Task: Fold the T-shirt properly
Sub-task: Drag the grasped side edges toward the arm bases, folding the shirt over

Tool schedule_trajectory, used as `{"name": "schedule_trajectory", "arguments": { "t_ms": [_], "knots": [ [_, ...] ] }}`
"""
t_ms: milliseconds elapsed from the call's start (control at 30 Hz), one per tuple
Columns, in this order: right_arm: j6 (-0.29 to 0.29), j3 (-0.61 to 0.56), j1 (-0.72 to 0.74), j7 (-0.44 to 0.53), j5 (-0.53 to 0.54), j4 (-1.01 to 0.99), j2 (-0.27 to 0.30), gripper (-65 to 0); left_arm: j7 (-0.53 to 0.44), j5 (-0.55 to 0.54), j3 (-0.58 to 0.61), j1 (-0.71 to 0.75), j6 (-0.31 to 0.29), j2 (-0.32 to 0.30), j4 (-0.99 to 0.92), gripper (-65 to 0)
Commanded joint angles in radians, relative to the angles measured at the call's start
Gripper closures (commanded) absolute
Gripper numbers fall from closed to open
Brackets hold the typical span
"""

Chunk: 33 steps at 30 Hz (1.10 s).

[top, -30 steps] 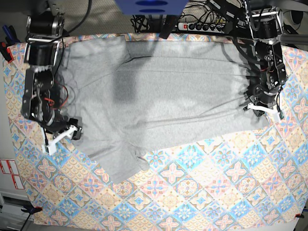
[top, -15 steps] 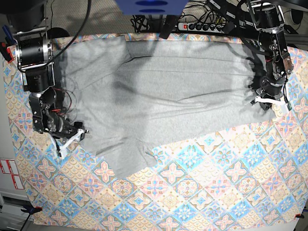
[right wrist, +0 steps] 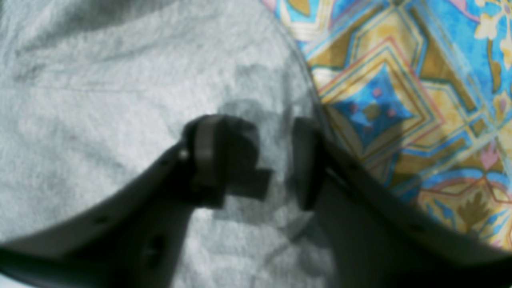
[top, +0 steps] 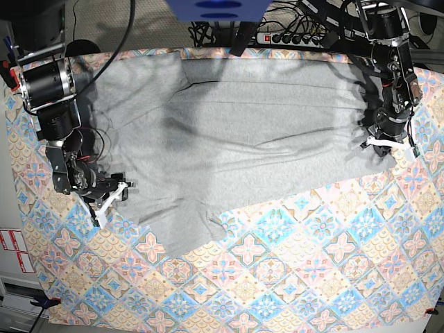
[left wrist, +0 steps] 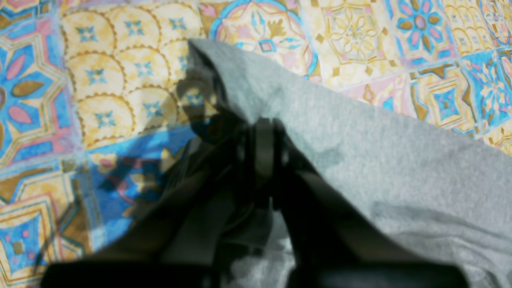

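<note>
On tablecloth (top: pixel 291 277), T-shirt (top: pixel 236 146) lies crosswise; left end effector (top: pixel 388 144) clamps hem, right end effector (top: pixel 111 198) parted.

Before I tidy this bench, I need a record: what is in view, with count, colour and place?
light heather-grey knit T-shirt: one, grey, spread across the far half of the cloth.
patterned pastel tablecloth: one, blue, pink and yellow tiles, under everything.
black power strip: one, behind the far edge, cables plugged in.
left gripper: one, black with black fingers, shut on the shirt's edge.
right gripper: one, black with black fingers, open at the shirt's opposite edge.
</note>
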Motion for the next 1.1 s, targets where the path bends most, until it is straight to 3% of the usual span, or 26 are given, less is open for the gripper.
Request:
{"name": "schedule_trajectory", "arguments": {
  "t_ms": [0,167,300,400,567,733,867,1067],
  "knots": [
    [0.021,-0.002,0.014,-0.02,0.005,0.003,0.008,-18.4,-0.021,-0.007,-0.006,-0.01,-0.003,-0.014,0.02,0.0],
    [0.069,0.005,0.01,-0.02,0.005,0.007,0.008,0.0,-0.021,-0.009,-0.006,-0.009,-0.003,-0.013,0.046,0.0],
    [0.086,0.033,0.002,-0.02,0.005,0.054,0.014,-0.2,-0.021,-0.009,-0.005,0.011,-0.003,-0.013,0.119,0.0],
    [0.086,0.139,-0.07,-0.028,0.005,0.163,0.043,-0.2,-0.021,-0.009,-0.006,0.025,-0.003,-0.013,0.168,0.0],
    [0.086,0.317,-0.179,-0.082,0.007,0.304,0.045,-0.2,-0.021,-0.009,-0.006,0.054,-0.003,-0.013,0.211,0.0],
    [0.086,0.351,-0.231,-0.097,0.007,0.396,0.045,-0.2,-0.021,-0.009,-0.006,0.061,-0.003,-0.013,0.213,0.0],
    [0.086,0.361,-0.296,-0.163,0.007,0.525,0.078,-0.2,-0.021,-0.009,-0.006,0.064,-0.003,-0.013,0.214,0.0],
    [0.086,0.49,-0.466,-0.18,0.007,0.719,0.078,-0.2,-0.023,-0.055,-0.008,0.11,-0.004,-0.017,0.227,0.0]
  ]
}}
